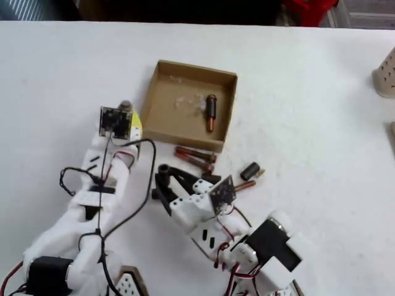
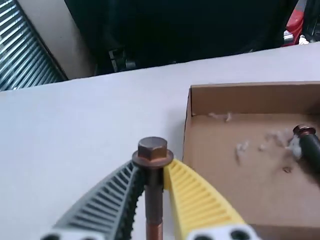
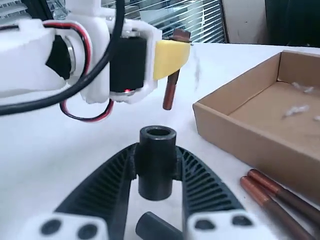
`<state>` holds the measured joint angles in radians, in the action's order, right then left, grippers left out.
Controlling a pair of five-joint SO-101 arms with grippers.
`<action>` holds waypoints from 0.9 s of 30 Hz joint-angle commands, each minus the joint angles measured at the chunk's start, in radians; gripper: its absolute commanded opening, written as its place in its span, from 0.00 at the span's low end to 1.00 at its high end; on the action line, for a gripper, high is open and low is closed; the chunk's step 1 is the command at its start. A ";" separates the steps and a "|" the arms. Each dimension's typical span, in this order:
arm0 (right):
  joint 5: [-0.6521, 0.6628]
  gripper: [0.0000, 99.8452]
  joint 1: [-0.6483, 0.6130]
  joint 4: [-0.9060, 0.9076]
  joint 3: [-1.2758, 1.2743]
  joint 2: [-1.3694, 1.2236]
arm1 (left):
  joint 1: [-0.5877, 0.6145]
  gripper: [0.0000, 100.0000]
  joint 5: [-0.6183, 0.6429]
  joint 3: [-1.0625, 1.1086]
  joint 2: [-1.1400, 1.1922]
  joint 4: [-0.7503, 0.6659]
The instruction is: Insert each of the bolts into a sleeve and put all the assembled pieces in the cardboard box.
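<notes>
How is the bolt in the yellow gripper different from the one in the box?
The held bolt is nearly upright, bare, pinched by the left gripper. The boxed bolt lies flat in the cardboard box, wearing a black sleeve. Both are copper-coloured.

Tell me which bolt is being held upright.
The bolt in the left tool, head up, beside the cardboard box. The loose bolts lie flat on the table.
</notes>
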<state>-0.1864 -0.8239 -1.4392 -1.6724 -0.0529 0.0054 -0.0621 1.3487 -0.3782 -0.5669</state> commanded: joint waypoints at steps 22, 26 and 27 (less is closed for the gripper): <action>0.002 0.02 -0.005 0.001 0.006 0.001 | -0.159 0.02 0.275 0.222 -0.068 -0.548; 0.002 0.02 -0.005 0.001 0.006 0.001 | -0.159 0.02 0.327 0.215 -0.145 -0.425; 0.002 0.02 -0.005 0.001 0.006 0.001 | -0.159 0.02 0.361 0.209 -0.180 -0.362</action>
<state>-0.1864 -0.8239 -1.4392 -1.6724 -0.0529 -0.1404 0.2125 1.5850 -0.4350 -1.0625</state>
